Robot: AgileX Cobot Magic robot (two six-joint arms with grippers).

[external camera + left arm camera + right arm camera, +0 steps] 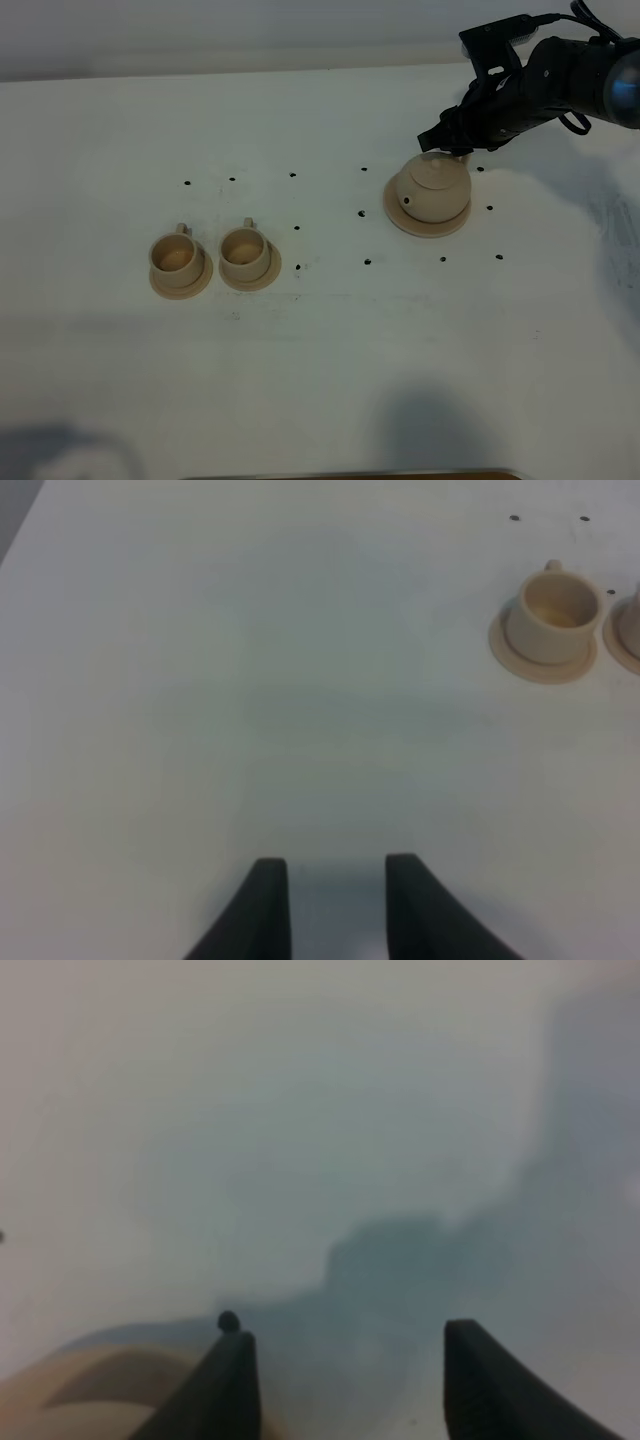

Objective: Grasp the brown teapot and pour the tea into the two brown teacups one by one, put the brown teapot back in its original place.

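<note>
Brown teapot (432, 190) sits upright w/ lid on, centred on the big saucer (424, 229), spout aimed near-left. R gripper (452, 143) hangs at pot's far-right side, by the handle. Its jaws are spread & grip nothing: wrist cam shows bare table betw. its fingers (225, 1380), w/ a tan curve of the pot just beside one. Can't tell if that finger touches it. Both cups stand well off to pot's left, side by side, handles pointing to the far side: nearer teacup (243, 248) & farther teacup (176, 255), each on its own small saucer (180, 291). Black dots (365, 263) are scattered on the white table (320, 380) around pot & toward cups. L gripper (335, 865) shows only on wrist cam, beyond the cups from pot, over bare table. Its jaws are a little apart & empty.
</note>
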